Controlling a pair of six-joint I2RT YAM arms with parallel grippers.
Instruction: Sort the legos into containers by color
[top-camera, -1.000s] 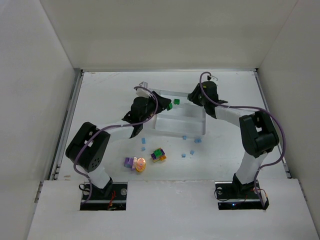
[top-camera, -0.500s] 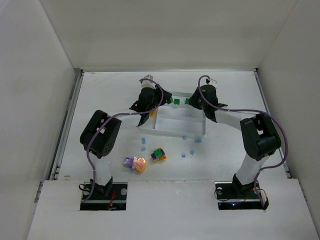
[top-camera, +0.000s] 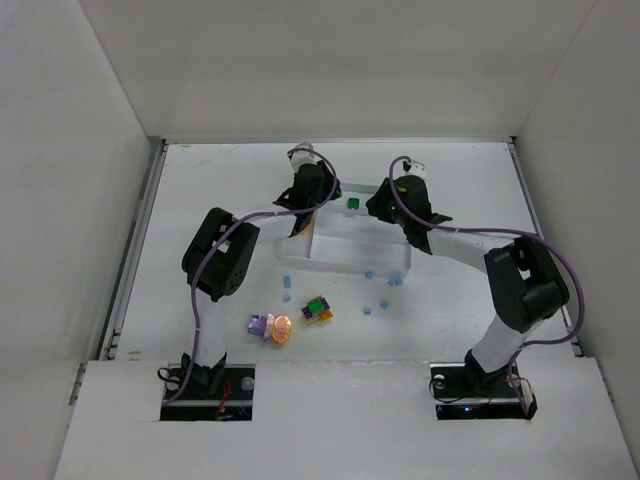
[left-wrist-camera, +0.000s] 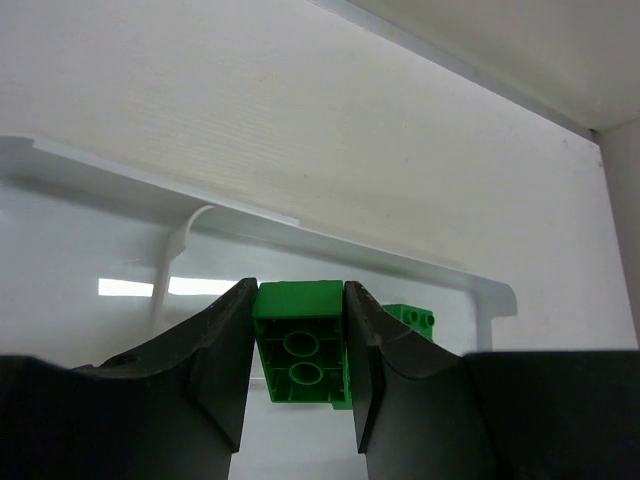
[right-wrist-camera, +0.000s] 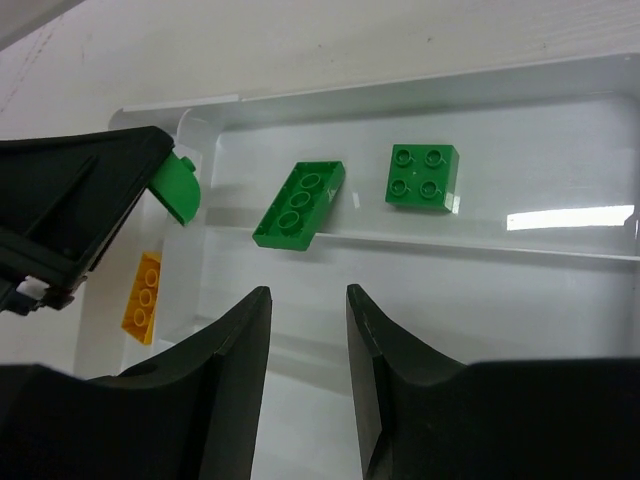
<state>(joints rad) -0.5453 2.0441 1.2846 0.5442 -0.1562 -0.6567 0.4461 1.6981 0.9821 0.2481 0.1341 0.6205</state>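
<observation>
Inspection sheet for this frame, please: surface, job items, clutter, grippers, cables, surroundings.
Surface: white table, nothing spilled.
Job's things: white tray; a square green brick and a longer tilted green brick in one compartment; an orange brick at its end; mixed brick clusters and light blue bits loose on the table.
Clutter: nothing seen.
Grippers: left gripper shut on a held green brick over the tray; right gripper open, empty.
Cables: purple cables along both arms, clear of the bricks.
Surroundings: white walls on three sides.
</observation>
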